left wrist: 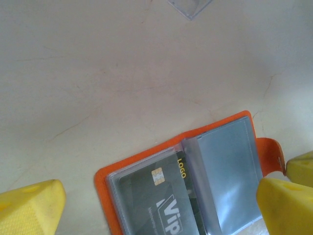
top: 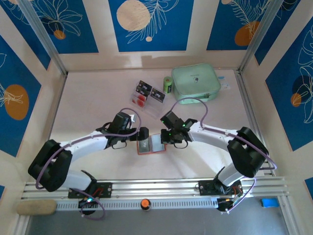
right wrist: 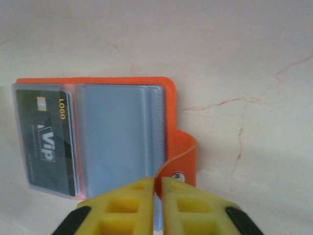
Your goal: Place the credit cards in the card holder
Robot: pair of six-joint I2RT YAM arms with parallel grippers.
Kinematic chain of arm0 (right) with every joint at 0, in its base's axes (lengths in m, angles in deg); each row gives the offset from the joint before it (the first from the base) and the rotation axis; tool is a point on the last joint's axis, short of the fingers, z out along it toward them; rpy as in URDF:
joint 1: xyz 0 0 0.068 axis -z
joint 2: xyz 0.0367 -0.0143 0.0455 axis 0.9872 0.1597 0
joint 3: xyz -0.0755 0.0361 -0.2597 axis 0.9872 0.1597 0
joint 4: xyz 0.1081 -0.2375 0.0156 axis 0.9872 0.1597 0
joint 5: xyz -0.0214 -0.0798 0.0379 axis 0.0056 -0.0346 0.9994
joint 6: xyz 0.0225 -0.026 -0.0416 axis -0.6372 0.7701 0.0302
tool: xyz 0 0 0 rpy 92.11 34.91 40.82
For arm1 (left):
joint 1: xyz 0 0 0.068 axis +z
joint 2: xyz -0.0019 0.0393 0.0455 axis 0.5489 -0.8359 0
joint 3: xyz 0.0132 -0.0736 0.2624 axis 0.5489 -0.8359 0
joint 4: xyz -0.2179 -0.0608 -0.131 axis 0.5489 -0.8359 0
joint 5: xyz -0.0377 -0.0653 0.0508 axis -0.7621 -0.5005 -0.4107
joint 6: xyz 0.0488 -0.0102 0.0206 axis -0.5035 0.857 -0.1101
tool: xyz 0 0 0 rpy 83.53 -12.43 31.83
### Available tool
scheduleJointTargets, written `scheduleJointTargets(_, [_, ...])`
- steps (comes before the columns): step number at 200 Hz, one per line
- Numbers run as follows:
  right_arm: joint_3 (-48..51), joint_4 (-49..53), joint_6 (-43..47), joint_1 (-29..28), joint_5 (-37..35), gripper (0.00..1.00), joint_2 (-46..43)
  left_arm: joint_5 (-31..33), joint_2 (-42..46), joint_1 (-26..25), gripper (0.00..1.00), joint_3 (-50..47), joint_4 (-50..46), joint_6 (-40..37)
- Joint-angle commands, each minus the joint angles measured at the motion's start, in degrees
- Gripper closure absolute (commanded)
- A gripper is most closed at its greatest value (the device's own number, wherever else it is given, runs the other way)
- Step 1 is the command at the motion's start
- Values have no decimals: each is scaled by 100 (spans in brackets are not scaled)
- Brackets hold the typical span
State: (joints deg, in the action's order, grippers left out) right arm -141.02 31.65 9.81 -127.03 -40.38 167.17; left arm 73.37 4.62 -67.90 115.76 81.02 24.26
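Pale table (top: 88, 98), blue walls (top: 151, 24) | holder (top: 150, 145) is lying open at near centre | right gripper (right wrist: 157, 182) is pinching its tab (right wrist: 183, 156); left gripper (top: 142, 134) is hanging open beside it | cards (top: 157, 94) are lying well apart (by the pouch (top: 195, 81)) | risk: tab slipping out, holder flopping shut.

I'm looking at two white arms, the left arm (top: 93, 142) and the right arm (top: 215, 136), each wearing bulky black joints and trailing a purple cable (top: 128, 113). The left claw (left wrist: 160, 192) and right claw (right wrist: 158, 188) are showing blocky yellow fingers (right wrist: 128, 205).
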Motion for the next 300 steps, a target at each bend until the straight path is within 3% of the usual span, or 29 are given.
scheduleJointTargets(1, [51,-209,-146,-119,230,95,-62,-129,-62,77,0,62,164,75])
scheduleJointTargets(55, [100,-445,-255,-184,301,100,378,-189,-89,99,0,-46,418,209])
scheduleJointTargets(145, [412,-576,-324,-124,233,100,756,-336,-304,104,0,-95,564,272])
scheduleJointTargets(300, [513,-631,-362,-132,272,100,728,-654,-676,95,0,-144,872,488])
